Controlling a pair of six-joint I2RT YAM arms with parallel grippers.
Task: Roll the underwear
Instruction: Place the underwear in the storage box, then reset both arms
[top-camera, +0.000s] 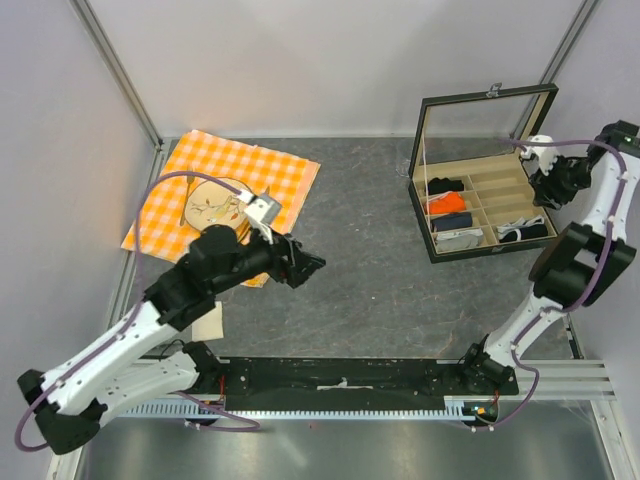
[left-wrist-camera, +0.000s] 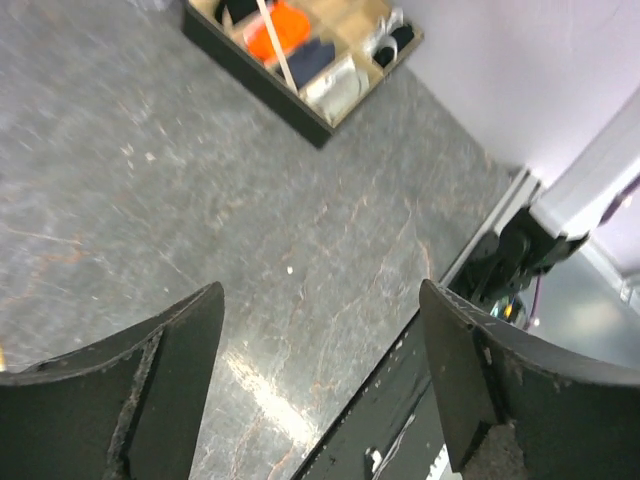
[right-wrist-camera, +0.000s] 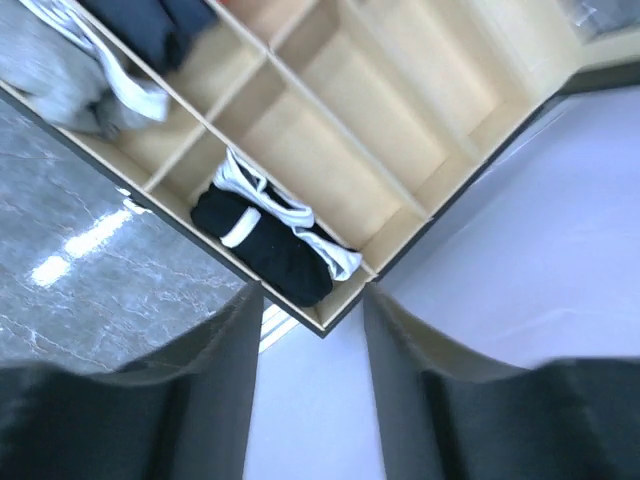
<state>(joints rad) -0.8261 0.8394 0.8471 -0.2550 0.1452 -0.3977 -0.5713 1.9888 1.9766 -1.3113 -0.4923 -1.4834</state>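
The underwear (top-camera: 524, 231), black with white waistband and trim, lies bundled in the near right compartment of the wooden organiser box (top-camera: 432, 250). It also shows in the right wrist view (right-wrist-camera: 268, 242), just beyond my fingertips. My right gripper (top-camera: 548, 192) hovers above the box's right near corner, open and empty (right-wrist-camera: 312, 290). My left gripper (top-camera: 310, 265) is open and empty above the grey table, left of centre, far from the box. In the left wrist view (left-wrist-camera: 320, 290) only bare table lies between the fingers.
The box's lid (top-camera: 490, 118) stands open at the back. Its left compartments hold a black roll (top-camera: 445, 186), an orange roll (top-camera: 445, 203), a navy roll (top-camera: 452, 221) and a grey roll (top-camera: 458, 238). An orange checked cloth (top-camera: 255, 165) lies at the back left.
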